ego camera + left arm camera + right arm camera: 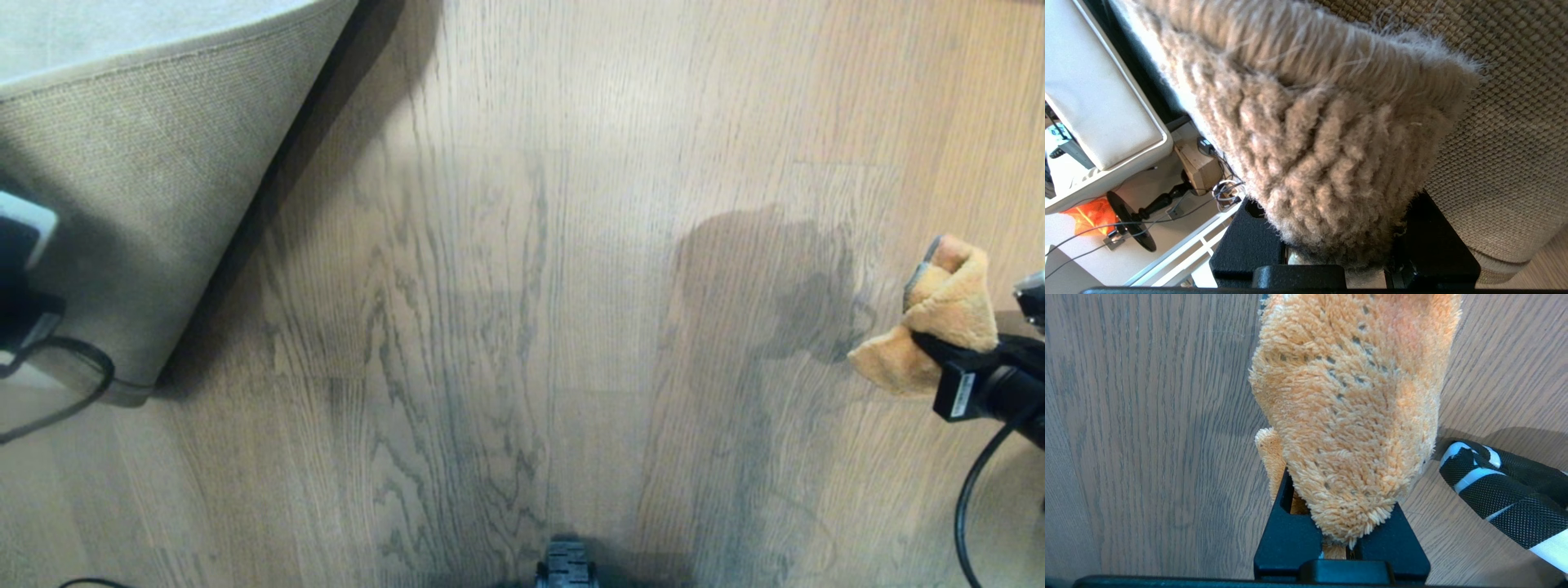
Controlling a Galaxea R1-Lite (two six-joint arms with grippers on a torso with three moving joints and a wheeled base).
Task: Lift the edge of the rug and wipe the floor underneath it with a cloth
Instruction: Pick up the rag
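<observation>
Nearest the base, a dark part of the robot (565, 567) at the bottom middle of the head view, on bare floor (506, 310) of grey-brown planks with dark oak-like veining. At the right side, held above that floor, the right gripper (1341, 535), black jaws pinched tight on the cloth (1349, 412), an orange-tan fluffy rag bunched into a lump that stands up out of the fingers (1288, 535); in the head view, same cloth (939, 314) bulging from the dark wrist, its shadow cast on the planks just to the left. Beside it in the right wrist view, a black strap with white stripes (1502, 486) lying on the wood. At the left side, the left gripper (1341, 245), jaws clamped on the rug edge (1331, 134), grey pile bunched thick between the black fingers (1245, 245). Farther out, upper left of the head view, the rug edge (139, 220) raised and folded back, coarse beige woven backing facing out, dark shadow along its border, floor exposed beside it. Farthest, behind the rug in the left wrist view, a white cushioned seat (1098, 102), a black stand with cables (1139, 216) and something orange (1088, 214).
</observation>
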